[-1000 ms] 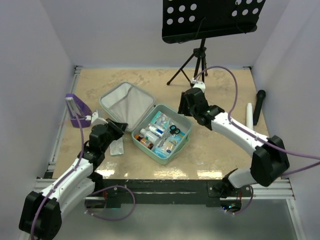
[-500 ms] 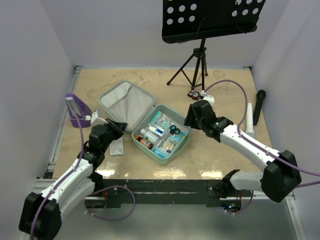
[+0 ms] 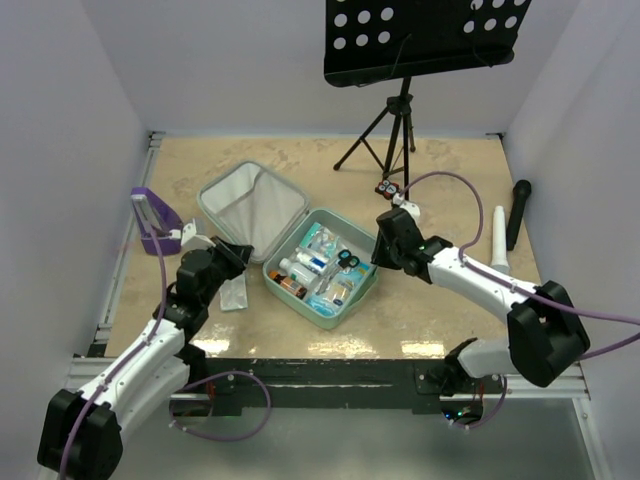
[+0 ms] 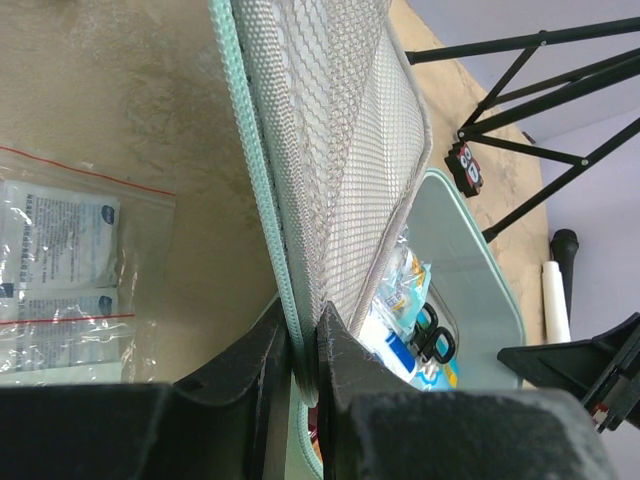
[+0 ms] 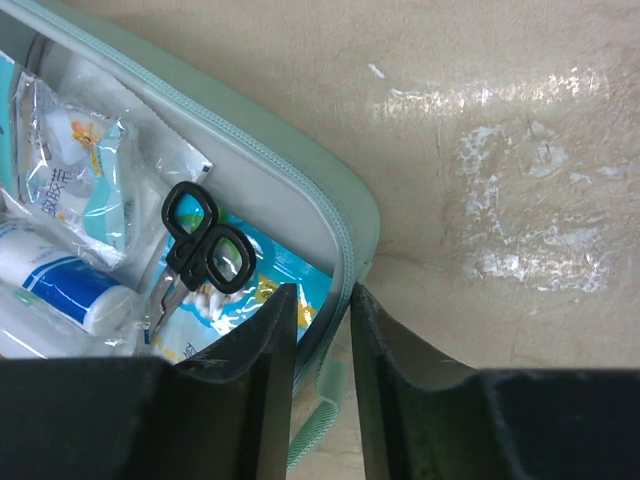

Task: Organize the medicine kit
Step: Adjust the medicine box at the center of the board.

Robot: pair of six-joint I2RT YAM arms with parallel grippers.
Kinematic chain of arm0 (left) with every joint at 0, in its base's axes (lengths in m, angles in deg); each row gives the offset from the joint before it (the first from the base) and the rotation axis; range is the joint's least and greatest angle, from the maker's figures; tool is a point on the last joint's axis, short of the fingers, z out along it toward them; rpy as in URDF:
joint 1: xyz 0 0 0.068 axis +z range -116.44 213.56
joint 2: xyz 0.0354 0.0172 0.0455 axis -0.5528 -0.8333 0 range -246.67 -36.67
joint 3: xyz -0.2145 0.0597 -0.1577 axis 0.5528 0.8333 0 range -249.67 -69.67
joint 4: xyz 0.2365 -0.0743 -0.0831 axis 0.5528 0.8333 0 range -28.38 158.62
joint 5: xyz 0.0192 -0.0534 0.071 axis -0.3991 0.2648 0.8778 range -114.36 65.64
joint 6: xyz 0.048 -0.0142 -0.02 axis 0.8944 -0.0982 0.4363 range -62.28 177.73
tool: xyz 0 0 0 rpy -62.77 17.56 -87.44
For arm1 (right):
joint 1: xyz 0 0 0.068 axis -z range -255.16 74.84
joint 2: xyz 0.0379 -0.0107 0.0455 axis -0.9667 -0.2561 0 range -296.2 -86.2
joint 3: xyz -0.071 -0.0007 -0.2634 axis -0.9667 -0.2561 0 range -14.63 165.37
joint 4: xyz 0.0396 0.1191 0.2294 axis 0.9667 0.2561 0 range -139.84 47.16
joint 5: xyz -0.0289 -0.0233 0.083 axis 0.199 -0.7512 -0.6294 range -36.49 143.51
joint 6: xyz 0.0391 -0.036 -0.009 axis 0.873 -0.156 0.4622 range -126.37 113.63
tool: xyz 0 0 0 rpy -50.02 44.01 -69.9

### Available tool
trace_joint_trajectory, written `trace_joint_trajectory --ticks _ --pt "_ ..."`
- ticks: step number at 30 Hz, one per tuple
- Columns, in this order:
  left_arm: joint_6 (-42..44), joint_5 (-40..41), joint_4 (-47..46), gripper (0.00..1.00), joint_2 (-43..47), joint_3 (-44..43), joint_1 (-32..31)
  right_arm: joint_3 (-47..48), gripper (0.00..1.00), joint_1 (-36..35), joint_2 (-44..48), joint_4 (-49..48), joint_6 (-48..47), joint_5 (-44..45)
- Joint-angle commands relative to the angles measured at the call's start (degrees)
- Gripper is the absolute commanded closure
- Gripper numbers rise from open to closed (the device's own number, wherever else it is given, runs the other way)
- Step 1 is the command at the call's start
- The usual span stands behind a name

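The medicine kit [image 3: 340, 318] is a mint-green case lying open on the table, with packets, tubes and black scissors [image 3: 348, 260] inside. Its lid [image 3: 252, 205], lined with grey mesh, is propped up at the back left. My left gripper [image 3: 232, 253] is shut on the lid's near edge; in the left wrist view the zip edge [image 4: 262, 200] runs down between the left gripper [image 4: 305, 350] fingers. My right gripper [image 3: 378, 255] is at the case's right corner. In the right wrist view, the right gripper [image 5: 345, 320] is closing on the kit's rim [image 5: 250, 130], next to the scissors [image 5: 205, 245].
A clear bag of sachets [image 3: 234, 293] lies left of the kit, beside my left arm. A purple stand [image 3: 152, 220] sits at the far left. Behind are a music stand's tripod [image 3: 390, 130] and a small dark pack [image 3: 387, 188]. A white tube [image 3: 499, 235] and black microphone [image 3: 517, 212] lie right.
My right arm has come forward from near the tripod to the kit's right corner, and its jaws have narrowed round the rim. The left arm and lid have not moved.
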Motion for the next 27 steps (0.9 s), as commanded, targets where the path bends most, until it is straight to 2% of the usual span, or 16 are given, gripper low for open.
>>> trace_joint_trajectory --ticks 1,9,12,16,27 --pt "3.03 -1.23 -0.46 1.00 2.11 -3.06 -0.67 1.31 0.76 -0.08 -2.44 -3.44 -1.55 1.40" --pt "3.73 -3.17 0.42 0.99 2.37 -2.53 -0.67 7.37 0.96 0.01 -7.36 -2.40 -7.17 8.69" --pt "4.35 -3.87 1.03 0.84 1.50 -3.06 -0.58 10.09 1.00 0.18 -9.03 -1.43 -9.80 11.24" --pt "5.49 -5.10 1.74 0.62 0.00 -4.38 -0.67 13.08 1.00 0.53 -10.96 -0.46 -13.50 14.32" --pt "5.84 -3.00 4.02 0.35 2.02 -4.64 -0.49 15.11 1.00 0.80 -12.99 -2.57 -21.23 17.40"
